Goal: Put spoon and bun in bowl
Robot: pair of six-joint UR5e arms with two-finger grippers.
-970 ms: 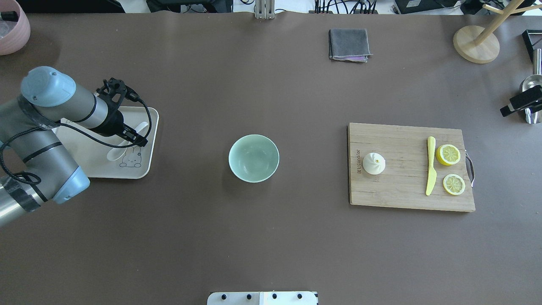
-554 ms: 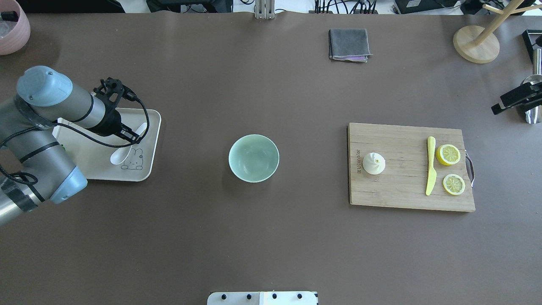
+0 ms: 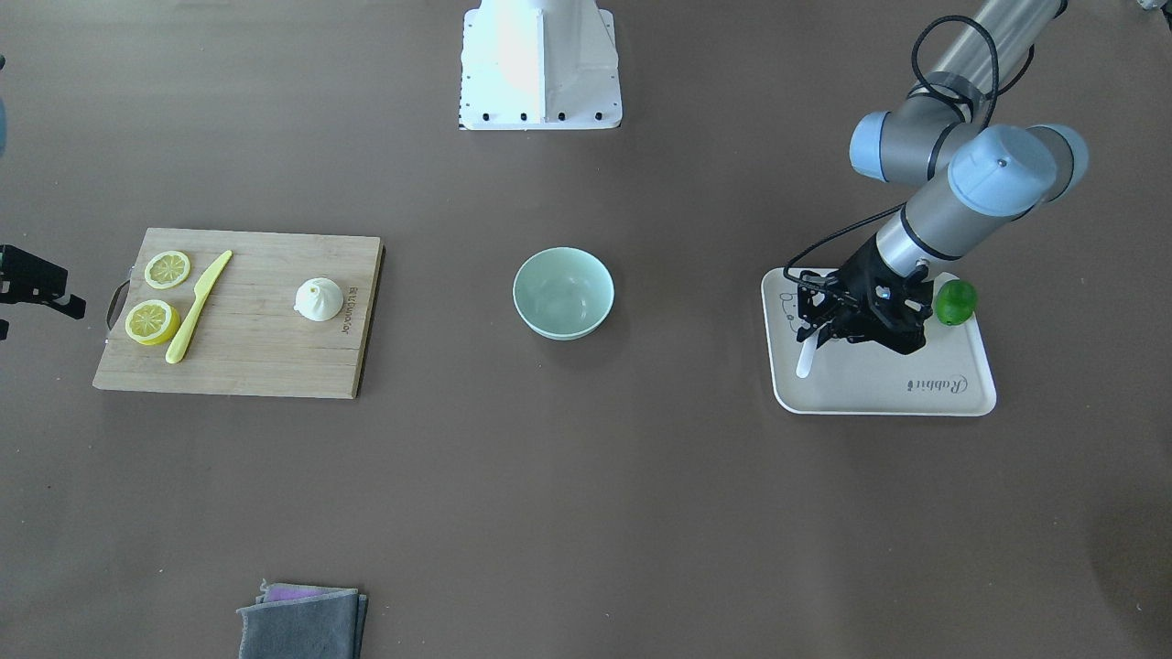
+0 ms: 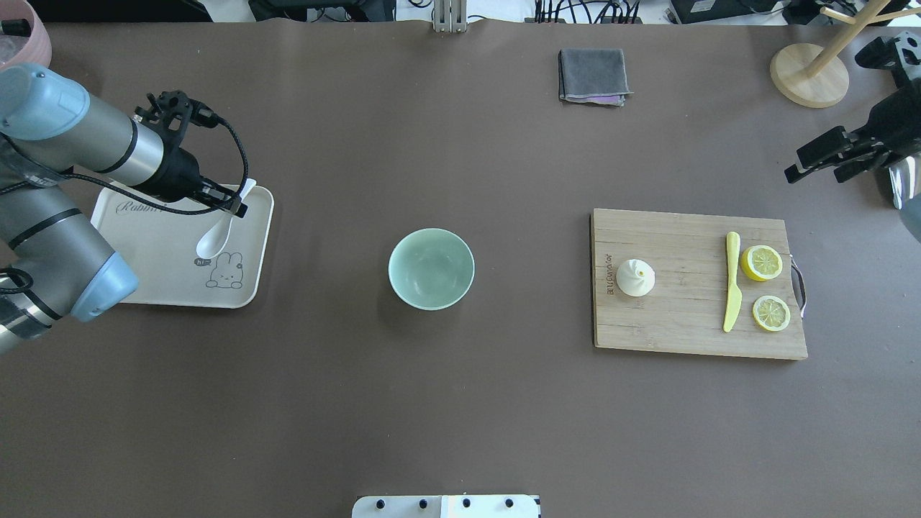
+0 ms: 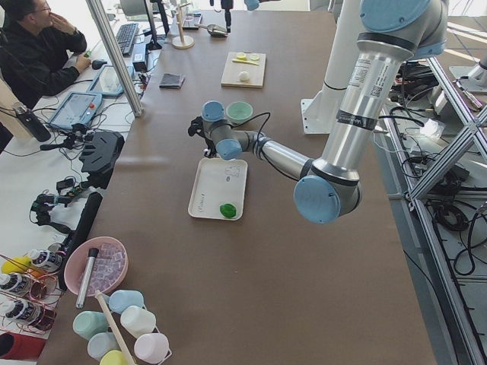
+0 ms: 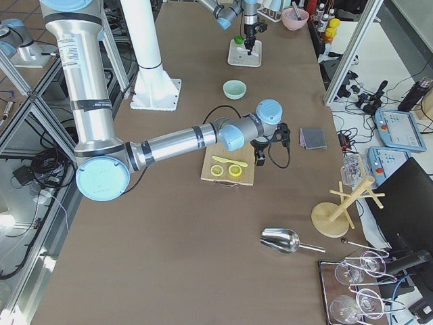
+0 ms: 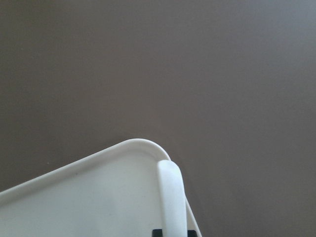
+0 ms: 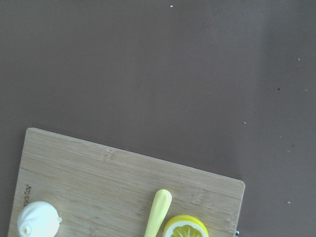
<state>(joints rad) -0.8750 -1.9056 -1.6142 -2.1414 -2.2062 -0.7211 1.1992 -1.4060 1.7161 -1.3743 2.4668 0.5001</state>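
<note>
My left gripper is shut on the handle of the white soup spoon and holds it tilted, scoop down, above the cream tray. In the left wrist view the spoon handle runs up over the tray corner. The empty mint-green bowl stands mid-table, to the right of the tray. The white pleated bun sits on the wooden board. My right gripper is open and empty, high up, beyond the board's far right corner.
A yellow plastic knife and two lemon halves lie on the board. A green lime sits on the tray. A folded grey cloth, a wooden stand and a pink bowl are along the far edge.
My left gripper has lifted the spoon off the tray and carried it toward the far edge. My right gripper has come in from the right edge toward the board.
</note>
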